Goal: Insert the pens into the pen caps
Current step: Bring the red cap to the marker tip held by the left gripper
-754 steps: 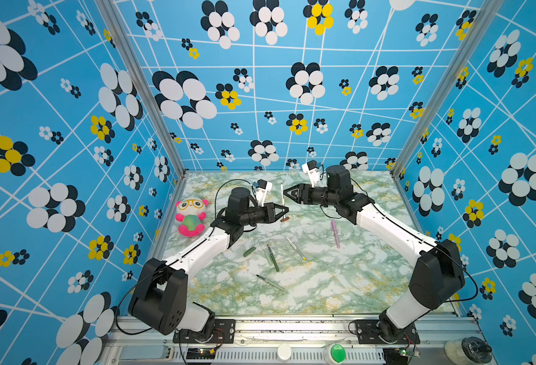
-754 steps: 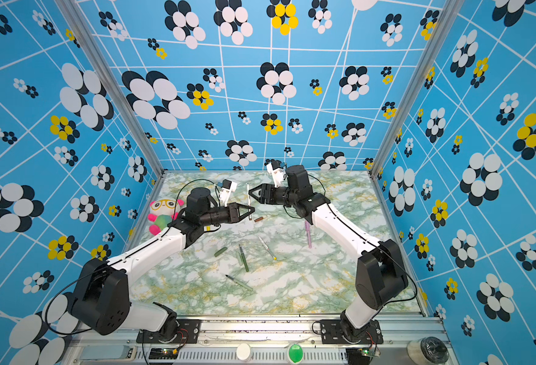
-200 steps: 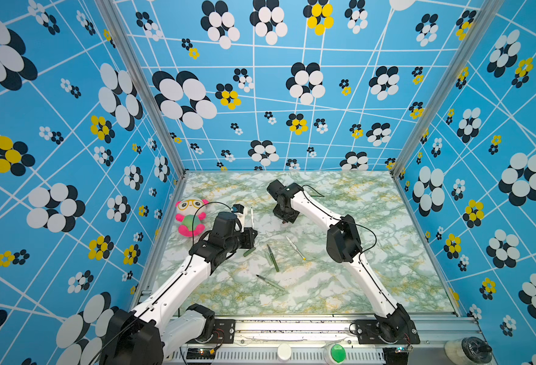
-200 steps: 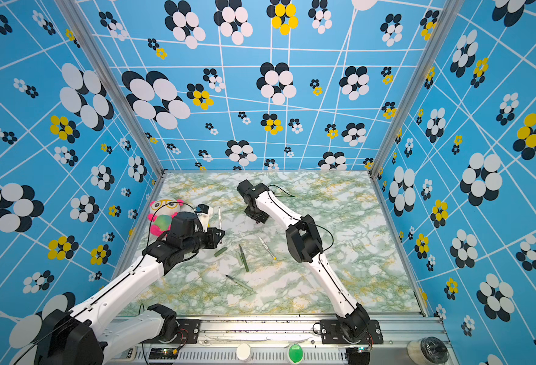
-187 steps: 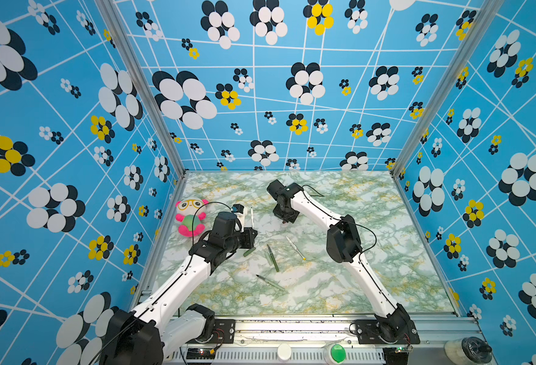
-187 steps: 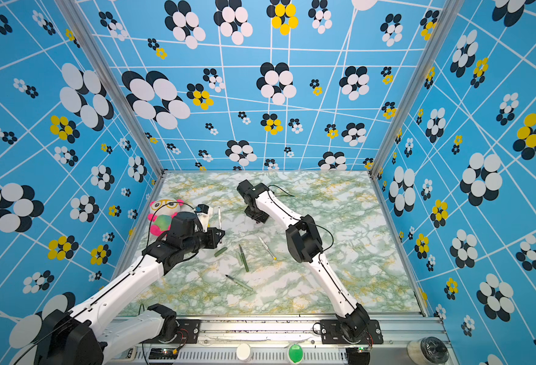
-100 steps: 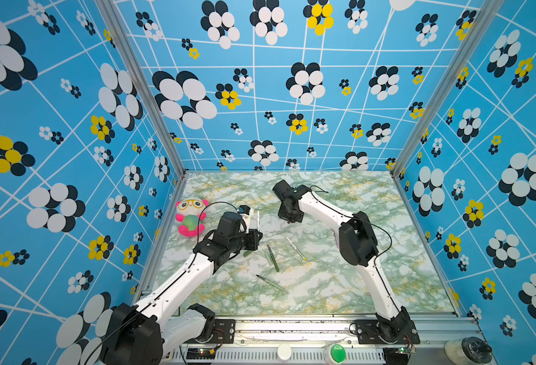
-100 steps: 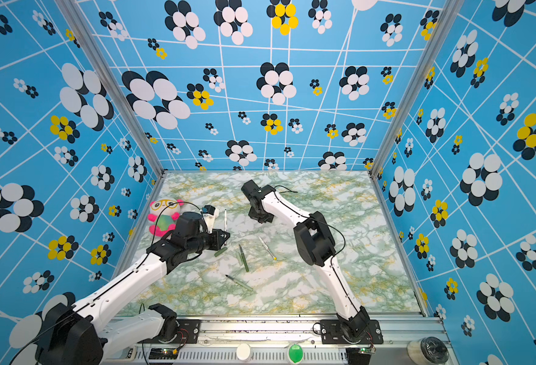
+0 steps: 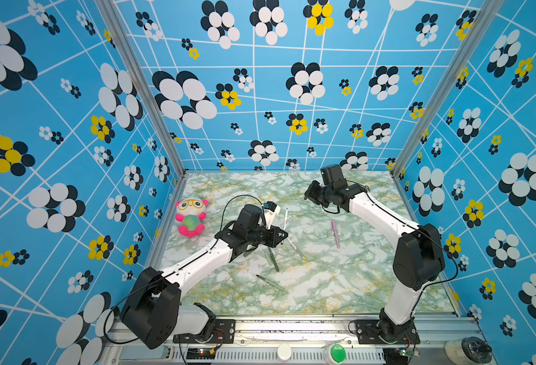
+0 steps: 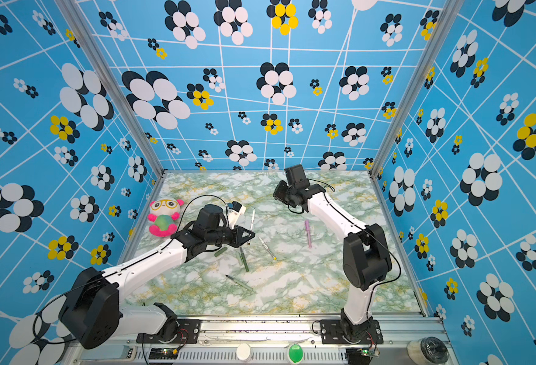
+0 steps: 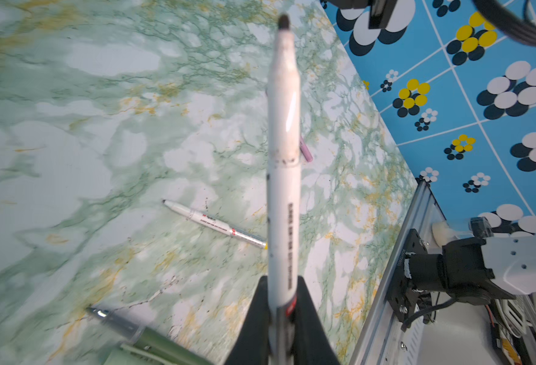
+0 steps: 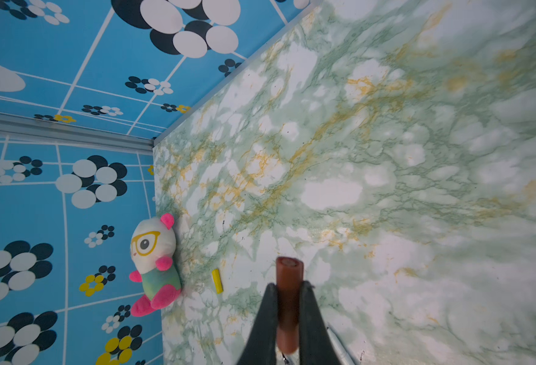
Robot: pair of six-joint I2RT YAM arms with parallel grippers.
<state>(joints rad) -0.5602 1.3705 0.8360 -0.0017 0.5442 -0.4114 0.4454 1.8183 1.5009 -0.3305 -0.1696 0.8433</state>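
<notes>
My left gripper (image 11: 282,303) is shut on a white pen (image 11: 284,177) whose dark tip points away from the wrist. In both top views that pen (image 9: 285,221) (image 10: 251,222) stands nearly upright over the middle of the table, in the left gripper (image 9: 280,235). My right gripper (image 12: 288,286) is shut on a brown pen cap (image 12: 289,268), open end outward. It hovers at the back (image 9: 307,192). On the table lie a white pen with a yellow end (image 9: 295,249), a dark green pen (image 9: 273,264), a pale green pen (image 9: 269,282), a pink pen (image 9: 334,234) and a yellow cap (image 12: 217,280).
A plush toy (image 9: 191,218) (image 12: 153,262) sits by the left wall. A dark green cap (image 10: 220,252) lies just under the left forearm. Patterned blue walls close in three sides; a metal rail (image 9: 292,325) runs along the front edge.
The left gripper carried the white pen rightward toward the middle. The right gripper moved up and to the right at the back, its elbow swinging out to the right.
</notes>
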